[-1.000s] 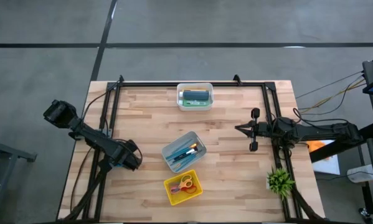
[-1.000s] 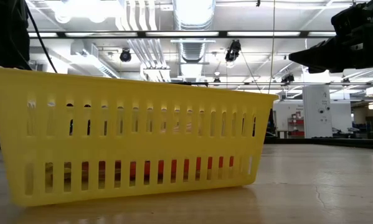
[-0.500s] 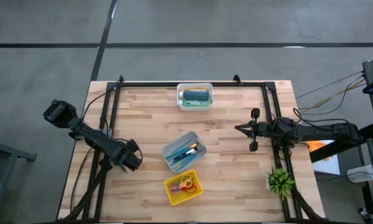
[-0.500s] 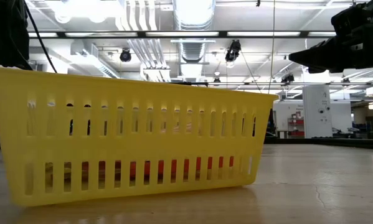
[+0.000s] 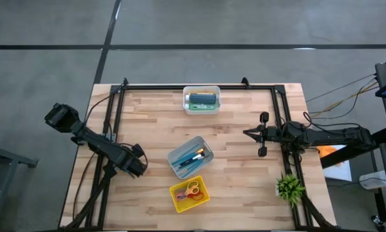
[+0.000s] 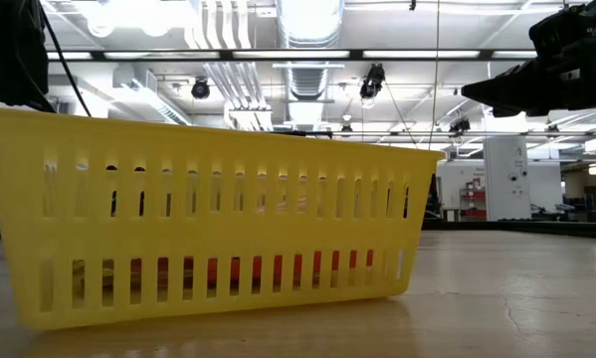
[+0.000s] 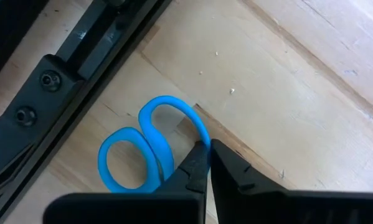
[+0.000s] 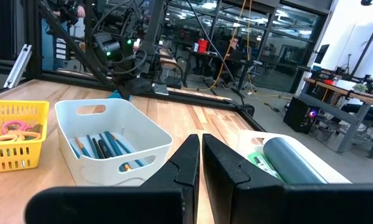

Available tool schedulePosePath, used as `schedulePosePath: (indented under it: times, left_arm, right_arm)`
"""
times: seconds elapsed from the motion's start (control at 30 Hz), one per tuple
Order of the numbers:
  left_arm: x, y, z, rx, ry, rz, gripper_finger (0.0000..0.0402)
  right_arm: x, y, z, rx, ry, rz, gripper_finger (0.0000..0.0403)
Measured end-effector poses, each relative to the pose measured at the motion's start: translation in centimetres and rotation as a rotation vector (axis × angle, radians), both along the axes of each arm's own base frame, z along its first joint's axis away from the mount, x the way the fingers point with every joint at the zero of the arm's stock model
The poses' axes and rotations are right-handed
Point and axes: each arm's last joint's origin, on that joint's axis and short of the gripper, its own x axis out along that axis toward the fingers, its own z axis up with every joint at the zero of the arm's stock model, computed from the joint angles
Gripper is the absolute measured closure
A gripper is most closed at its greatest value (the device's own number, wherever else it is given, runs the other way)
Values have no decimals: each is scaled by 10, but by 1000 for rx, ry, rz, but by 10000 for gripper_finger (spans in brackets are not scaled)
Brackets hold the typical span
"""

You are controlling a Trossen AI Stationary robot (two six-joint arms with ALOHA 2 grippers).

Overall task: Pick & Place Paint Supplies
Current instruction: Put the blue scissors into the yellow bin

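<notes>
Several thin brushes (image 5: 194,156) (image 8: 105,147) lie in a pale bin (image 5: 180,166) at the table's middle. A dark teal tube (image 5: 202,98) (image 8: 293,160) lies in a white bin (image 5: 186,106) at the far edge. My left gripper (image 5: 140,166) (image 7: 207,147) is low at the table's left side, shut at a pair of blue scissors (image 7: 146,149) that lies on the wood. My right gripper (image 5: 246,133) (image 8: 200,139) hovers shut right of the middle bin, touching nothing. My left gripper has the rim of one blue handle loop (image 7: 200,132) of the scissors between its two fingertips. The fingers come from above at a slant. The scissors' other loop (image 7: 125,163) lies flat on the table by the black frame rail.
A yellow slotted basket (image 5: 177,199) (image 6: 218,229) with orange and pink scissors stands near the near edge. A green spiky plant (image 5: 289,187) sits at the near right. Black frame rails (image 5: 112,122) run along the table's left, far and right sides.
</notes>
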Motion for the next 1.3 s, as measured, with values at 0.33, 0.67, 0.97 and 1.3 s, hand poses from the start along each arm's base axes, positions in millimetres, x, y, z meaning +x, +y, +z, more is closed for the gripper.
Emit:
schedulePosePath:
  times: [0.33,0.67,0.97,1.3]
  left_arm:
    - [1,-1,1,-4,-1,-3,390]
    - [21,-11,27,-19,-62,-101,390]
    - [42,-16,57,99,-187,-352,390]
    - [75,-25,87,341,-395,-822,390]
  right_arm:
    - [0,0,0,0,0,0,388]
    - [0,0,0,0,0,0,388]
    - [0,0,0,0,1,0,388]
    - [0,0,0,0,0,0,388]
